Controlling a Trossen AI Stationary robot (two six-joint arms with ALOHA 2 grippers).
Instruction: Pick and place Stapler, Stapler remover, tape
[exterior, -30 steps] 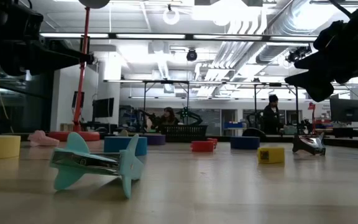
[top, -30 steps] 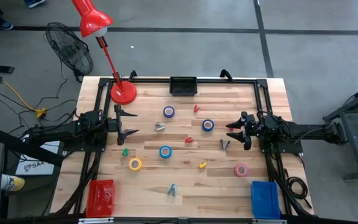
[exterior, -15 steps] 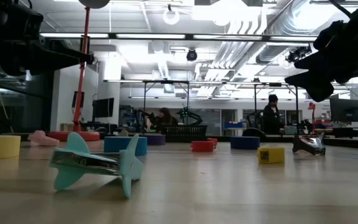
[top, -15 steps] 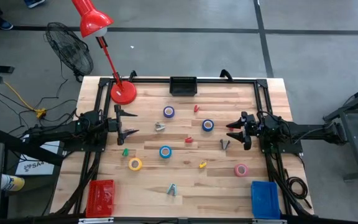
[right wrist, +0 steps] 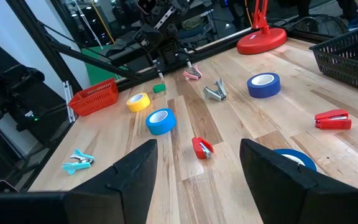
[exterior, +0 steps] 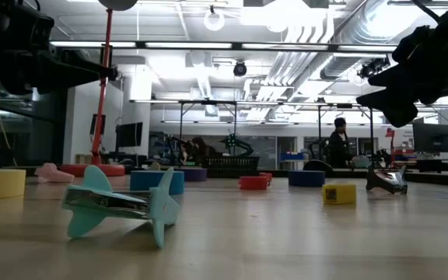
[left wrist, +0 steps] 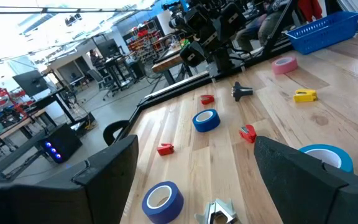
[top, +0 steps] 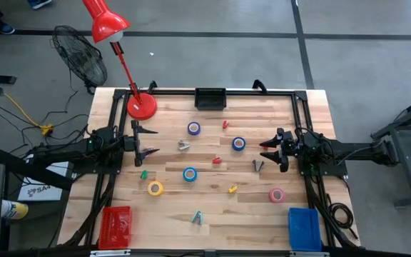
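Note:
Tape rolls lie flat on the wooden table: purple-blue (top: 193,128), blue (top: 239,143), blue (top: 190,174), yellow (top: 155,188) and pink (top: 277,195). Small staplers lie among them: red (top: 225,125), red (top: 217,160), red, yellow (top: 232,189) and green (top: 144,173). Staple removers are silver (top: 183,145), dark (top: 257,165), pink and teal (top: 198,218), the teal one close in the low view (exterior: 119,204). My left gripper (top: 148,143) hovers open at the table's left side. My right gripper (top: 266,150) hovers open at the right side, beside the dark remover. Neither touches anything.
A red basket (top: 115,227) sits at the near left corner, a blue basket (top: 305,228) at the near right and a black basket (top: 210,98) at the far edge. A red lamp's base (top: 141,106) stands at the far left. People show in the room beyond.

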